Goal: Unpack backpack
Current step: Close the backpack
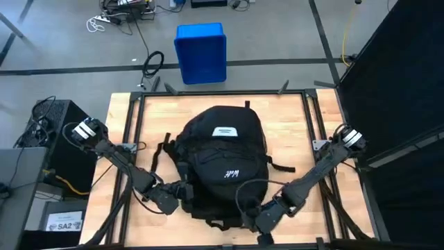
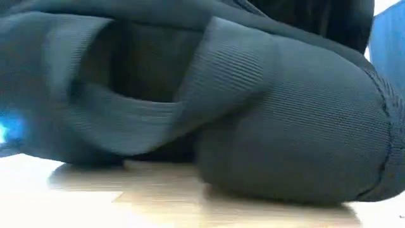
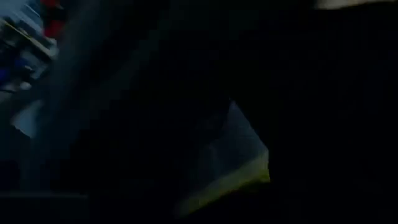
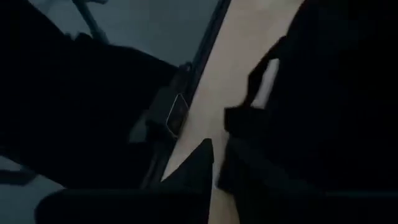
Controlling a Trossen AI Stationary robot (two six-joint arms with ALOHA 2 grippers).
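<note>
Black fabric: backpack [image 1: 220, 163], large and rounded, lying flat in the middle of the desk [image 1: 291, 132], filling most of its depth.
Markings: small white rectangular label [image 1: 225, 131] on the half toward the desk's far edge; small white logo print [image 1: 231, 174] nearer the middle.
Straps: black, spilling out at both sides, one strap [image 1: 161, 149] trailing toward the left arm, another [image 1: 280, 167] toward the right.
Lining: sliver of yellow-green [image 3: 231, 180] visible in the left wrist view, amid dark fabric.
Low view: filled almost wholly with ribbed black fabric of the backpack [image 2: 278, 120] resting on the pale wood.
Left claw [image 1: 182, 191]: pressed against the backpack's near left corner, low over the desk; fingers lost against the black cloth, so cannot tell whether parted or closed, or whether holding anything.
Right claw [image 1: 260, 221]: at the backpack's near right corner, close to the desk's front edge; fingers likewise hidden, cannot tell opening or hold.
Right wrist view: bare strip of wood [image 4: 230, 81] between dark shapes, black fabric alongside.
Desk: light wooden top inside a dark metal frame.
Beyond the desk: blue plastic box [image 1: 201, 52] on the grey floor, well apart from the backpack; coiled cable [image 1: 153, 64] just beside it.
Left of the desk: dark equipment case [image 1: 52, 135] with cables.
</note>
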